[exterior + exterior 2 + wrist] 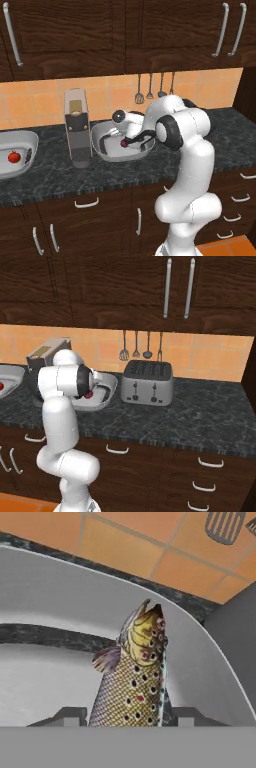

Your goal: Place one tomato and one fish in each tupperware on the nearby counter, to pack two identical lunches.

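Hand view: spotted fish (pixel 132 682) sits upright between the two dark fingertips (pixel 70 716) of the claw (pixel 127 717), head up against the pale rim of the tupperware (pixel 60 587); claw closed on the fish, narrow. Orange tile and a slotted spatula (pixel 224 526) above.

Left base view: claw (pixel 125 142) low inside the near tupperware (pixel 102 150) on the bench (pixel 55 175); a small red thing by it, too blurred to name. Fish hard to make out here, arm covers it. Second tupperware (pixel 30 145) at left, cut by frame edge, holds a tomato (pixel 14 157). Coffee machine (pixel 77 127) stands between the trays.

Right base view: toaster (pixel 148 382) right of the tupperware (pixel 107 390); arm hides the claw.
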Robot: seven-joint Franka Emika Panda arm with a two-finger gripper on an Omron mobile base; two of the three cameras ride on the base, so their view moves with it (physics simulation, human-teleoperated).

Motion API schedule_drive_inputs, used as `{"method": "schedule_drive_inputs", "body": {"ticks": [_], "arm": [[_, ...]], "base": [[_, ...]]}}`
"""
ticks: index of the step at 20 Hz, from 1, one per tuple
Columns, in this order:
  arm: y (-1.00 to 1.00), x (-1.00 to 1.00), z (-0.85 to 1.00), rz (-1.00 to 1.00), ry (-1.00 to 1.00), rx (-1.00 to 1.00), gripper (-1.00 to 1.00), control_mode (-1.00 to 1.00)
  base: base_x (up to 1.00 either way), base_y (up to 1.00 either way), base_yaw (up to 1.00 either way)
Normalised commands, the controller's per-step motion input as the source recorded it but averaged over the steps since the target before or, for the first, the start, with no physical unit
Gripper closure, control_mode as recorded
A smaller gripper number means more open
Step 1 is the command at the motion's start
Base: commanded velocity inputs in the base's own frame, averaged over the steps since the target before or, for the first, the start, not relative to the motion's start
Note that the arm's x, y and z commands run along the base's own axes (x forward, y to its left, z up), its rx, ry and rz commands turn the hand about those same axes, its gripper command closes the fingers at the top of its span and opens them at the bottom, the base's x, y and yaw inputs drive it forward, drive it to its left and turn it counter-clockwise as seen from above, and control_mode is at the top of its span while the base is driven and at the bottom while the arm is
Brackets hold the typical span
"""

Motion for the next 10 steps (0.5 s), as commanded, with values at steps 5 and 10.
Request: {"method": "schedule_drive_inputs", "body": {"ticks": [5,10], "arm": [[-0.21,-0.03,0.4,0.0,0.02,0.15,-1.0,-1.0],[-0.11,-0.33,0.74,0.03,0.0,0.11,-1.0,-1.0]], "base": [[0.0,0.0,0.0],[0.0,0.0,0.0]]}}
